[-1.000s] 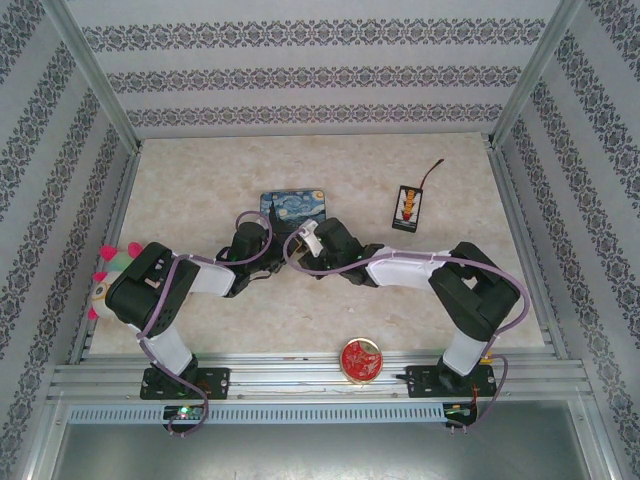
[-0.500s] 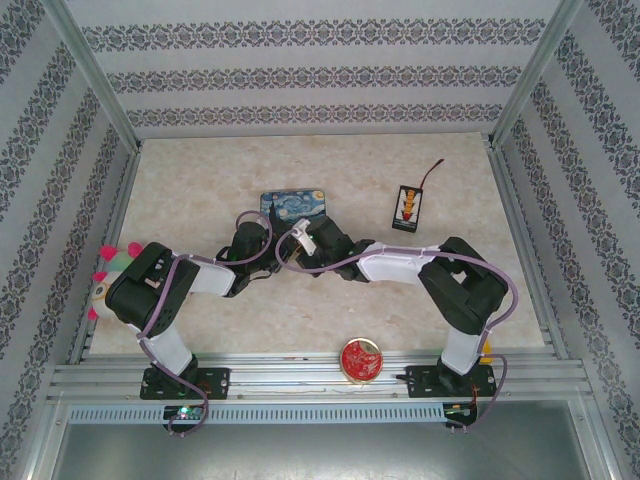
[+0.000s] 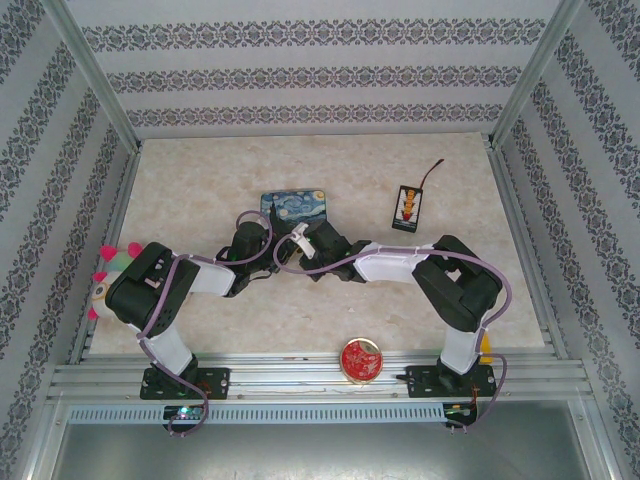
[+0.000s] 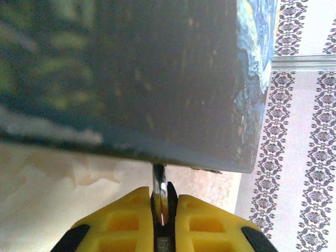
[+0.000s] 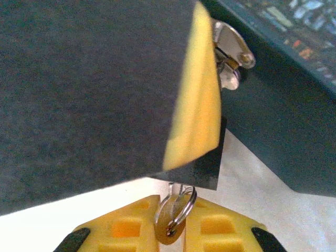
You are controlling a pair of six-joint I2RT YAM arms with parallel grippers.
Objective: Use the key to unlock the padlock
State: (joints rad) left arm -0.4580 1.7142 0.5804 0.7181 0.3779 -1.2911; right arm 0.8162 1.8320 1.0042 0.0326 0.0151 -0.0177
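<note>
Close in, can make out the left claw's black fingertip pad as a small dark squarish body just in front of the painted tin [image 5: 273,121], below the tin's silvery latch [image 5: 231,52]. See a thin silvery bar, apparently the padlock's shackle [image 4: 159,184], pinched between the yellow fingers of the left claw [image 4: 164,210], closed tight on it right under the tin's edge. Find the right claw [image 5: 169,223] likewise clamped, holding a brass-coloured key [image 5: 167,230] with a wire ring [image 5: 191,202], pointed up toward the left claw. Cannot tell whether seated in the keyhole. Further out on the desk [image 3: 200,180], spot a black remote-like box [image 3: 407,207] well right of the tin, a red round disc [image 3: 361,359] well nearer than the tin, and a plush toy [image 3: 103,275] far left of the tin.
</note>
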